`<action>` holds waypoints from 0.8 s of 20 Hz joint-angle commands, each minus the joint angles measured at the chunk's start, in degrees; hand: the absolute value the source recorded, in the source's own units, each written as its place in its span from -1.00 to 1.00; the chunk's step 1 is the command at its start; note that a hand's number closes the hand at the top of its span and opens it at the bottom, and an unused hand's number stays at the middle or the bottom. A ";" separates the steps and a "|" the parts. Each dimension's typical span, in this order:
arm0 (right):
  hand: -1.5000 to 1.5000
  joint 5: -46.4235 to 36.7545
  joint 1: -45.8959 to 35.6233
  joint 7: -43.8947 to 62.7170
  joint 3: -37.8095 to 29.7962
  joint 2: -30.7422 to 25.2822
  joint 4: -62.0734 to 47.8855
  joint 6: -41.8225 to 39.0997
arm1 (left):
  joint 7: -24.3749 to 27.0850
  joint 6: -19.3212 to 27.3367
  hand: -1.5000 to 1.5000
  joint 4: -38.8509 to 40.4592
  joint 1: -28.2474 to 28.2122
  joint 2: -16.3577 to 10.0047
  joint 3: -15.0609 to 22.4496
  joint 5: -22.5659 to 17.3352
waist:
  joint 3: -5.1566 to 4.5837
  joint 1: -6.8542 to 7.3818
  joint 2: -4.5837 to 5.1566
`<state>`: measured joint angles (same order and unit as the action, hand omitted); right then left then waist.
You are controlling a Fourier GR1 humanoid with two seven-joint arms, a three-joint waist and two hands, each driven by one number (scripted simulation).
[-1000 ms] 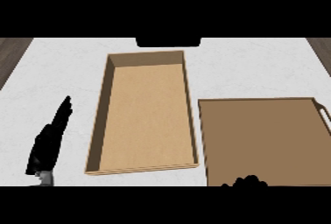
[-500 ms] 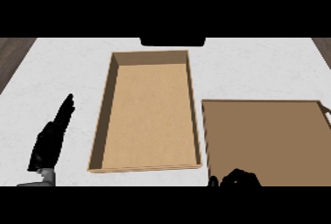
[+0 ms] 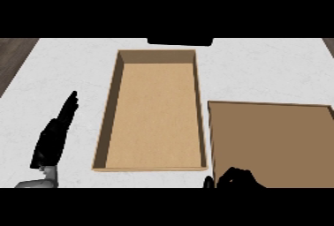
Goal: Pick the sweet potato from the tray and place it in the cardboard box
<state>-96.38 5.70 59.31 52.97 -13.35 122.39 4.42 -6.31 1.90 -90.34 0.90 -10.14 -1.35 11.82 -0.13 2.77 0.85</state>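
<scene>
While the left hand (image 3: 52, 141) shows straight, empty fingers beside the cardboard box (image 3: 112, 110), the right hand (image 3: 238, 178) curls its fingers at the tray's (image 3: 274, 141) near corner; where the sweet potato is cannot be told.

Left hand (image 3: 53, 139) is seen higher in view than one second ago, its top further up alongside box (image 3: 111, 114). More of grey forearm (image 3: 38, 182) is exposed at lower-left edge.

Right hand (image 3: 239, 178) is shown more fully and is shifted leftward along lower edge. It is now placed at near-left corner of tray (image 3: 274, 141), close to box's near-right corner.

Tray is displaced rightward in view. Right rim, seen one second ago, is now cut off by edge.

Box is seen slightly higher in view.
</scene>
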 commanded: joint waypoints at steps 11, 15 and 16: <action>1.00 25.11 -27.78 11.19 -20.57 13.23 -16.60 -1.08 | 0.32 -0.91 0.00 0.59 2.48 -0.01 0.69 0.07 | 0.03 2.60 0.74; 1.00 32.10 -35.86 12.54 -25.46 13.29 -28.71 -0.20 | -0.79 -1.37 0.00 0.51 2.34 -0.05 1.01 0.12 | 0.08 2.63 0.47; 1.00 34.29 -39.58 13.61 -26.74 13.29 -29.70 -0.92 | 0.20 -0.51 0.00 0.90 1.73 0.47 0.60 0.13 | 0.05 1.86 0.09</action>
<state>-68.93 -24.92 63.89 30.83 -0.91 100.99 3.01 -6.14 1.04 -89.55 2.96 -9.97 -0.66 11.85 -0.11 5.09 1.33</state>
